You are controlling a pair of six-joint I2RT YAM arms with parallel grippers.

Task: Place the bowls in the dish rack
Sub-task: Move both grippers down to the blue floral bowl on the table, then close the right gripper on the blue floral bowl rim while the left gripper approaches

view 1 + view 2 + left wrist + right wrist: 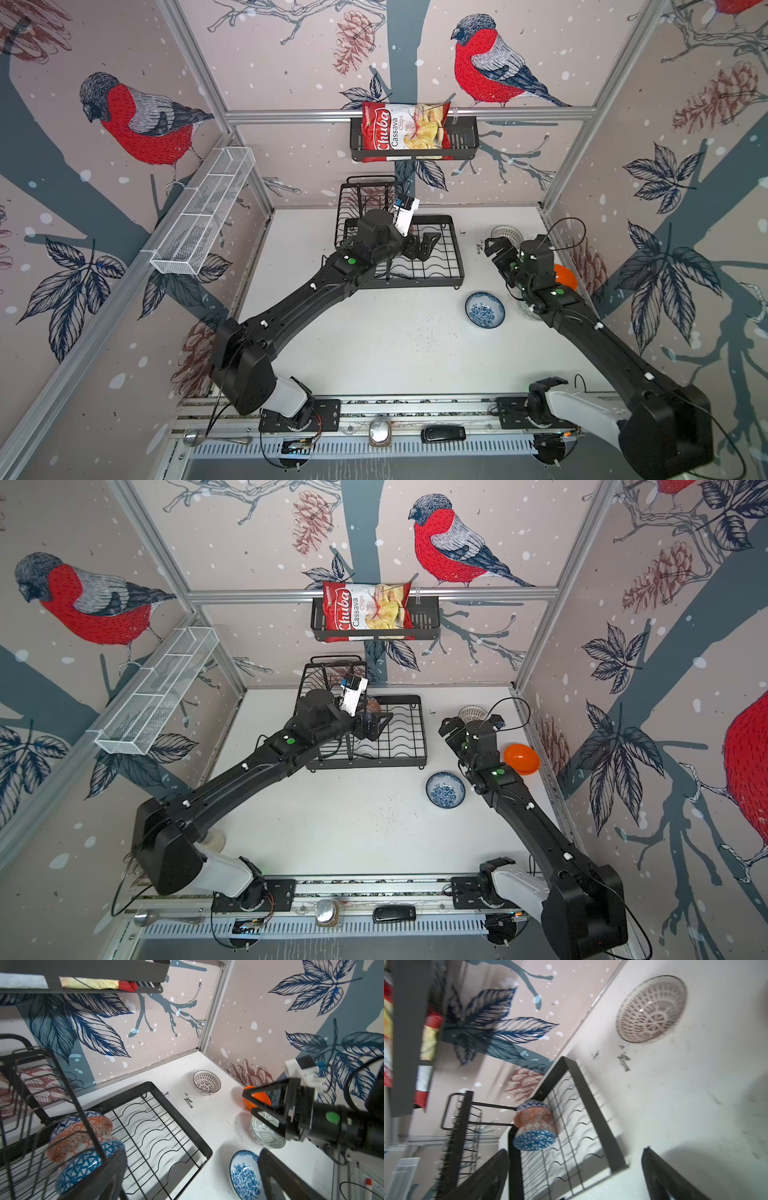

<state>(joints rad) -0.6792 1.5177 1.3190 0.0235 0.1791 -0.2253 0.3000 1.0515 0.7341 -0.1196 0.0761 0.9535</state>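
Ceramic by look, glazed: expecting stiff, slick, chippable, fairly light; pinching rim, one finger inside wall, seeming safest. Spotting orange-white bowl (80,1136) and blue-triangle bowl (89,1164) touching in rack (182,1122); lattice bowl (206,1082), orange bowl (521,758), grey-white bowl (264,1137), floral bowl (485,309) waiting on table (374,340) beside rack. Seeing left gripper (430,247) over rack, right gripper (495,248) near lattice bowl, both spread wide, gripping nothing.

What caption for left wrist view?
Orange-white bowl and blue triangle bowl in the dish rack; lattice, orange, grey-white and floral bowls on the table.
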